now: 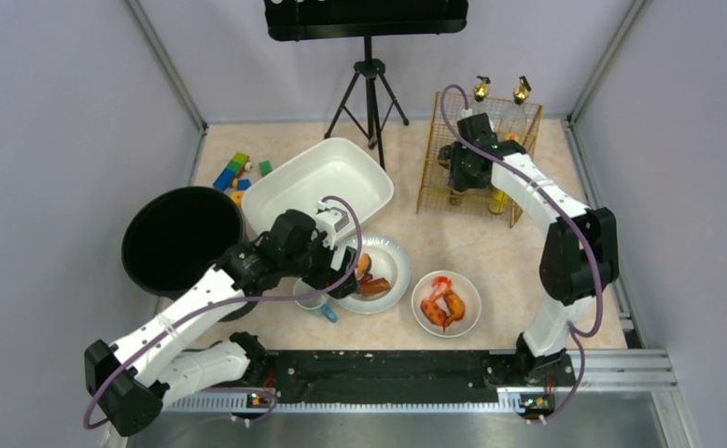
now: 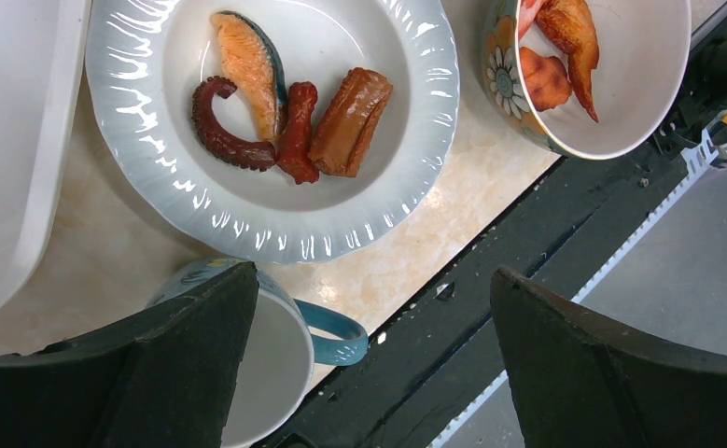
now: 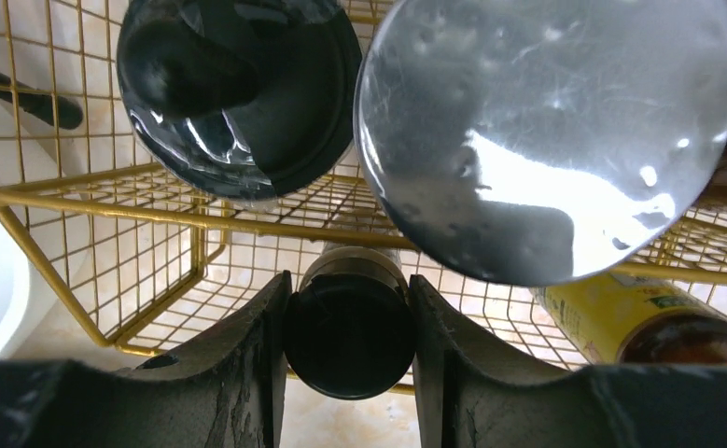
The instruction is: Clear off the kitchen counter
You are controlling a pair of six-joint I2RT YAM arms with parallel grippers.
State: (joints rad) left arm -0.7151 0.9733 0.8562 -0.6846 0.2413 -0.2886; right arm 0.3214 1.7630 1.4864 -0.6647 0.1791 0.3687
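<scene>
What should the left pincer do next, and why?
Probably lower the left pincer and close on the mug. The pincer is open and holds nothing, one finger is over the mug's mouth, and the handle lies between the fingers.

The left arm (image 1: 201, 308) hides part of the mug (image 1: 314, 302).
</scene>
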